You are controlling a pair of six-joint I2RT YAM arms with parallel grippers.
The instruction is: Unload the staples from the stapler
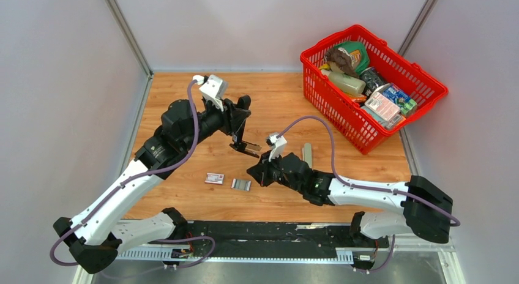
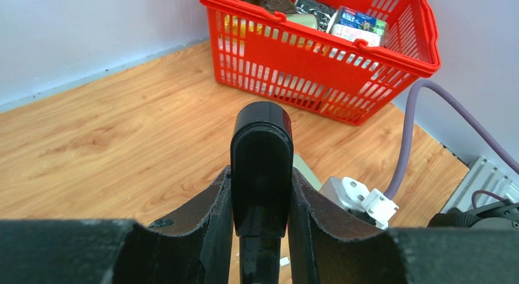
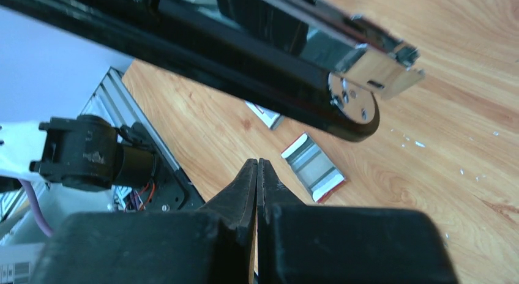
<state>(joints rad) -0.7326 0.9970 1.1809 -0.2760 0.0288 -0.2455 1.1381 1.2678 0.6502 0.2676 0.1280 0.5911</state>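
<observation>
The left gripper [image 2: 259, 192] has its jaws clamped on the black stapler [image 2: 261, 143], holding it in the air above the wooden surface [image 1: 183, 106]. The right gripper [image 3: 256, 180] has its jaws fully closed and empty, near the stapler's silvery metal end.

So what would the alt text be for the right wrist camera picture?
The right gripper, shut and empty, sits just below the black stapler, whose shiny metal end juts out above it. Beneath, a small silvery ridged piece lies on the wooden table.
</observation>
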